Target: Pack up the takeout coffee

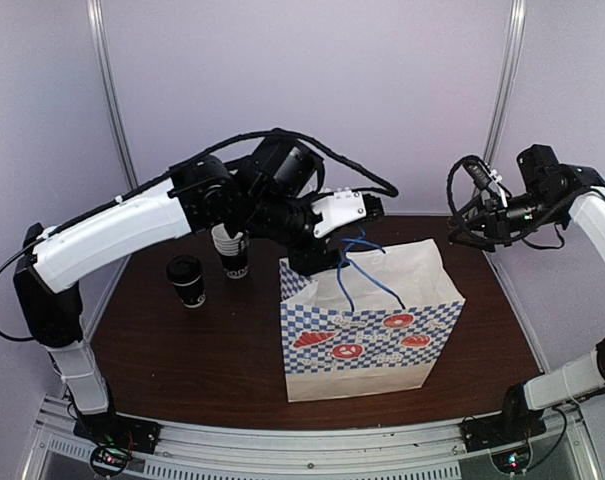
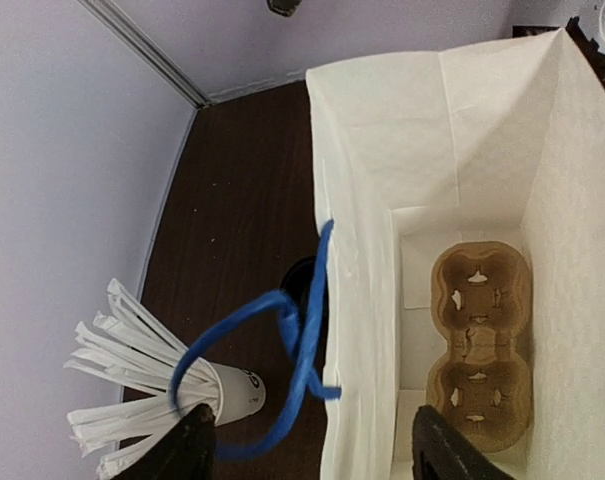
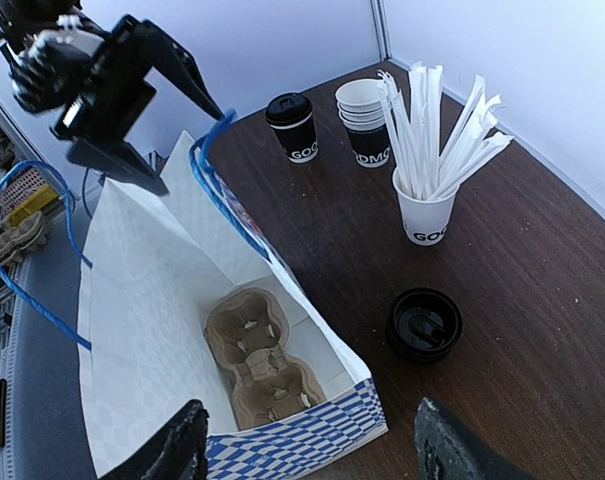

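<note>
The takeout coffee (image 1: 187, 281), a small black cup with white lettering and a black lid, stands upright on the table's left side, apart from both grippers; it also shows in the right wrist view (image 3: 292, 126). The white paper bag (image 1: 370, 335) with blue checks stands open in the middle. A brown cardboard cup carrier (image 2: 479, 341) lies on its bottom, empty. My left gripper (image 1: 327, 255) hovers open over the bag's far-left rim, one blue cord handle (image 2: 294, 345) looping between its fingers. My right gripper (image 1: 466, 216) is open and empty, raised high beyond the bag's right side.
A stack of lidless black cups (image 1: 232, 252) stands right of the coffee. A white cup of wrapped straws (image 3: 428, 214) and a stack of black lids (image 3: 424, 323) stand behind the bag. Walls close off the table's back and sides.
</note>
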`<state>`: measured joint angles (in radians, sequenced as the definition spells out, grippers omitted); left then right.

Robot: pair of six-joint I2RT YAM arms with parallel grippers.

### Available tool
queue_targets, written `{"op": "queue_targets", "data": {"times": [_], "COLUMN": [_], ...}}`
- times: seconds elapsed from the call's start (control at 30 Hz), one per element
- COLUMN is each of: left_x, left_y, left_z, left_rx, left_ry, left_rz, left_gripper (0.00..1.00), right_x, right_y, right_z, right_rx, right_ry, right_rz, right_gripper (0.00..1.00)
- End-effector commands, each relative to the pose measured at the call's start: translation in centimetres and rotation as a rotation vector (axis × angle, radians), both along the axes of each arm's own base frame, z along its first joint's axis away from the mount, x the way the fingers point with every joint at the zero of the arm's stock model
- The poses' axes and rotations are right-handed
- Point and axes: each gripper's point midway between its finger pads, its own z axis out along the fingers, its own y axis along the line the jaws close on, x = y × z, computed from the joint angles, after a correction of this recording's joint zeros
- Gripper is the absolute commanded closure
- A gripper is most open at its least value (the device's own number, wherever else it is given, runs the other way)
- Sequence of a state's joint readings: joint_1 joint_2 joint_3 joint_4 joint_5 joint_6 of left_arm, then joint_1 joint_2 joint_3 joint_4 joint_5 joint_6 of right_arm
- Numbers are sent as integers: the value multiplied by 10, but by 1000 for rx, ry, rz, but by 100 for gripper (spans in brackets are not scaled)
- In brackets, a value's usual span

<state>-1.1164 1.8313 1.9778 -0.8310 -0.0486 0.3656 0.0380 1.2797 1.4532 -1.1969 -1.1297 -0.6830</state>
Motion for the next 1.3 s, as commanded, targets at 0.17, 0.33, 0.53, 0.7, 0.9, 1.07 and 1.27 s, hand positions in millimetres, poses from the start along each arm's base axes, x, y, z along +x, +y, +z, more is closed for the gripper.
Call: {"op": "queue_targets", "data": {"times": [0.17, 0.33, 0.53, 0.7, 0.9, 1.07, 1.27], "left_x": [25, 90, 108, 119, 118, 127, 142], "left_y": [111, 209, 280, 338, 342, 343, 355], "left_z": [83, 16, -43, -78, -112, -133, -149], "left_rx": [-200, -97, 4, 72, 140, 220, 298], "left_ry": [-23, 212, 361, 460, 551, 596, 562], "left_rz": [301, 760, 926, 1060, 982, 987, 1052], "left_gripper": [23, 12, 5, 12, 13, 11, 8], "right_x": [-10, -11, -15, -18, -23, -26, -29], "right_y": [2, 2, 2, 2, 2, 4, 5], "right_z": [4, 0, -7, -9, -14, -12, -11], "right_rx": [31, 35, 37, 35, 43, 56, 68], "right_ry": [-15, -4, 6, -3, 4, -1, -3], "right_rz": [18, 20, 24, 21, 26, 35, 40], "right_gripper": [30, 28, 27, 27, 27, 27, 27]}}
